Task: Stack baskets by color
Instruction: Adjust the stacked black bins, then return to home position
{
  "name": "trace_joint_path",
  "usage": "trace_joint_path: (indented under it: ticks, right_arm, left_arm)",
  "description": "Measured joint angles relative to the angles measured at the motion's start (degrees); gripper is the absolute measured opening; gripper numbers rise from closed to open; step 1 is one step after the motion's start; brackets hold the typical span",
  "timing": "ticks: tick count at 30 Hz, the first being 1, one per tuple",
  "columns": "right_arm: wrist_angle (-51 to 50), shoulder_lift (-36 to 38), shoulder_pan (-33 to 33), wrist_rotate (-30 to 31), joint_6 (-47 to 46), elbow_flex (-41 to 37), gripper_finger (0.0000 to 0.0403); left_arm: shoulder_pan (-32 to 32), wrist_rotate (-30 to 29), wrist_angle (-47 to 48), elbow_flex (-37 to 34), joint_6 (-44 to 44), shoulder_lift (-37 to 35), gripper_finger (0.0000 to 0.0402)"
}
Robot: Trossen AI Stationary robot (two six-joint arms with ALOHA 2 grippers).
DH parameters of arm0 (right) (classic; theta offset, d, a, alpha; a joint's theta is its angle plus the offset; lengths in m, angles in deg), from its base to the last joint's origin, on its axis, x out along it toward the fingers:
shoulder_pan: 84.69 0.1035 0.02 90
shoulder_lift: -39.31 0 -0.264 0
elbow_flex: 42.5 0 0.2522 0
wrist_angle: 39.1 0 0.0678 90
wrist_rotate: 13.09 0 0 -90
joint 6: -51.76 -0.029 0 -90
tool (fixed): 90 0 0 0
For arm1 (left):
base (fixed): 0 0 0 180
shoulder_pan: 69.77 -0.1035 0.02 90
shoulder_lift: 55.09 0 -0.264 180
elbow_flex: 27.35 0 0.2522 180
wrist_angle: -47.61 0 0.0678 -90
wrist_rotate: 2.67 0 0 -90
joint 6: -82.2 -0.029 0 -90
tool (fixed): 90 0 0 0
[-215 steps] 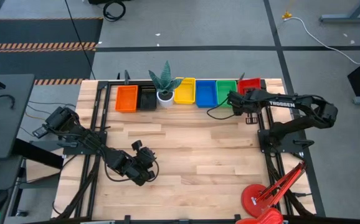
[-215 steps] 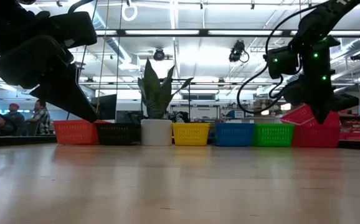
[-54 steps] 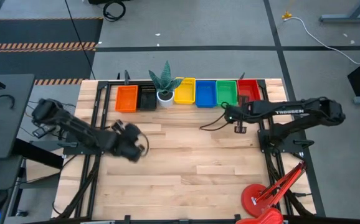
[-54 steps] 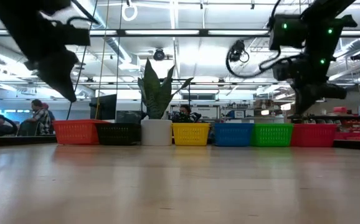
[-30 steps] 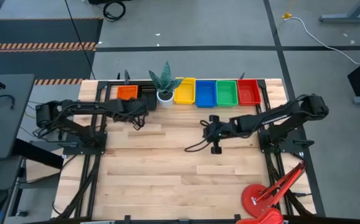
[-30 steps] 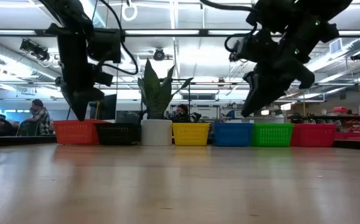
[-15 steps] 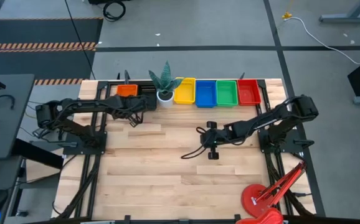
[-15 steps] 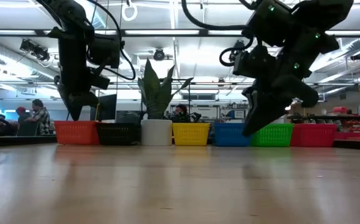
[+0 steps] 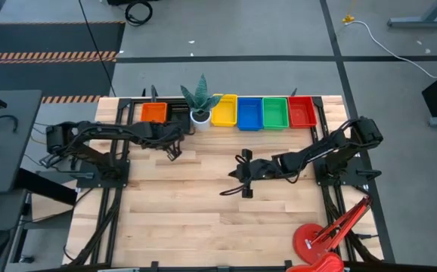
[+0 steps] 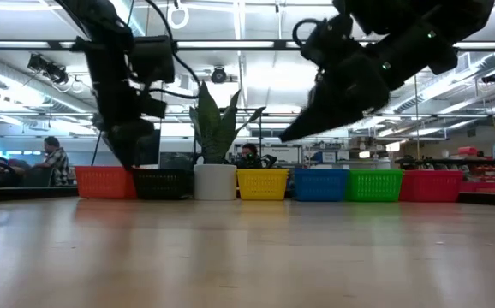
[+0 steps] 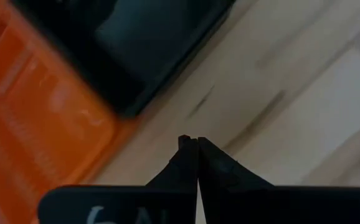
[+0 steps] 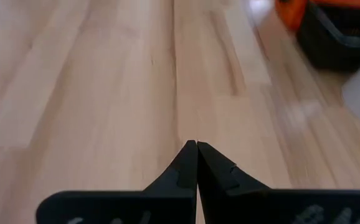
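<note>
Along the table's far edge stand an orange (image 9: 154, 112), a black (image 9: 182, 111), a yellow (image 9: 224, 110), a blue (image 9: 250, 113), a green (image 9: 274, 112) and a red basket (image 9: 302, 111), each resting flat on its base. My left gripper (image 9: 175, 153) is shut and empty, pointing steeply down over bare wood just in front of the black basket (image 11: 149, 37) and the orange one (image 11: 30, 118). My right gripper (image 9: 233, 177) is shut and empty too. It slants down toward the table's left side over the table's middle (image 12: 136, 93).
A white pot with a spiky green plant (image 9: 201, 102) stands between the black and yellow baskets. A red clamp lamp (image 9: 317, 242) lies at the near right corner. Bare wood (image 9: 203, 219) spreads over the near half. People show in the room beyond the table (image 10: 55, 162).
My right gripper has gone toward the table's left and near edges, away from the baskets, and has tipped from steeply down to nearer level. My left gripper has moved toward the table's far edge, from over the open wood to just before the black and orange baskets.
</note>
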State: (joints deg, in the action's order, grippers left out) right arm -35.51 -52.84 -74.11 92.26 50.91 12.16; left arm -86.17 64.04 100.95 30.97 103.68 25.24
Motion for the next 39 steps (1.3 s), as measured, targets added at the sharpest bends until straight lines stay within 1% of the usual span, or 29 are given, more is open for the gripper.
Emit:
trace_joint_path:
  ticks: [2,5,8,11,14,17,20,22,24,25,27,29,31,33,35,36,38,39]
  right_arm:
    - [3.0,-0.7,0.2,0.0,0.4,0.1,0.0006]
    - [3.5,-0.7,0.6,0.0,0.4,0.0,0.0007]
    - [3.5,-0.6,0.8,0.2,0.0,0.0,0.0007]
    - [2.6,-0.6,0.8,0.4,-0.8,0.0,0.0007]
    - [1.3,-0.6,0.9,2.6,-2.5,0.0,0.0007]
    - [0.1,-0.6,0.9,4.1,-4.3,-0.1,0.0007]
    - [-0.1,-0.6,1.4,4.1,-4.8,-0.2,0.0007]
    - [0.7,-0.5,1.7,3.6,-3.7,-1.6,0.0006]
    - [2.9,-0.2,1.3,-0.2,-3.7,-4.1,0.0004]
    - [5.2,0.0,0.6,-3.7,-4.1,-5.4,0.0003]
    - [10.3,1.0,-0.5,-10.1,-5.3,-9.5,0.0003]
    - [16.6,2.3,-1.5,-13.2,-6.9,-14.5,0.0003]
    - [23.4,4.3,-2.0,-13.5,-9.0,-19.7,0.0003]
    - [29.9,8.0,-2.8,-13.5,-11.0,-25.6,0.0002]
    - [35.5,11.7,-3.7,-13.2,-12.5,-30.5,0.0002]
    - [37.6,14.0,-4.3,-13.1,-13.0,-33.0,0.0002]
    - [40.6,18.5,-5.7,-12.6,-14.5,-36.9,0.0002]
    - [40.9,20.8,-6.5,-12.4,-15.3,-38.6,0.0002]
  left_arm:
    - [-0.7,0.1,-4.6,0.0,-2.6,1.9,0.0005]
    - [-1.8,-0.2,-10.8,0.0,-5.7,5.1,0.0005]
    - [-2.7,-3.0,-15.5,0.0,-8.3,7.4,0.0006]
    - [-3.2,-5.7,-17.6,0.0,-10.1,8.3,0.0007]
    - [-3.3,-6.3,-18.0,0.2,-10.8,8.2,0.0007]
    - [-2.3,-6.3,-15.6,1.0,-10.8,7.3,0.0007]
    - [0.3,-6.3,-12.6,1.7,-10.1,5.6,0.0008]
    - [2.9,-6.3,-11.2,1.7,-8.5,3.8,0.0008]
    - [5.9,-6.2,-8.2,1.8,-6.6,1.4,0.0008]
    - [7.8,-6.4,-8.1,1.8,-5.3,0.4,0.0008]
    - [11.6,-6.8,-8.3,0.8,-3.8,-1.9,0.0008]
    - [15.4,-7.7,-11.1,-1.3,-2.5,-4.4,0.0008]
    - [18.7,-8.1,-14.7,-4.5,-0.7,-6.7,0.0008]
    - [21.6,-8.2,-18.5,-8.8,1.1,-9.1,0.0008]
    - [23.7,-8.1,-25.8,-13.1,3.0,-11.2,0.0008]
    - [24.5,-8.1,-27.4,-15.7,3.7,-12.4,0.0008]
    - [25.6,-8.0,-35.8,-19.5,5.1,-13.5,0.0008]
    - [26.0,-8.2,-37.8,-21.7,5.9,-14.6,0.0008]
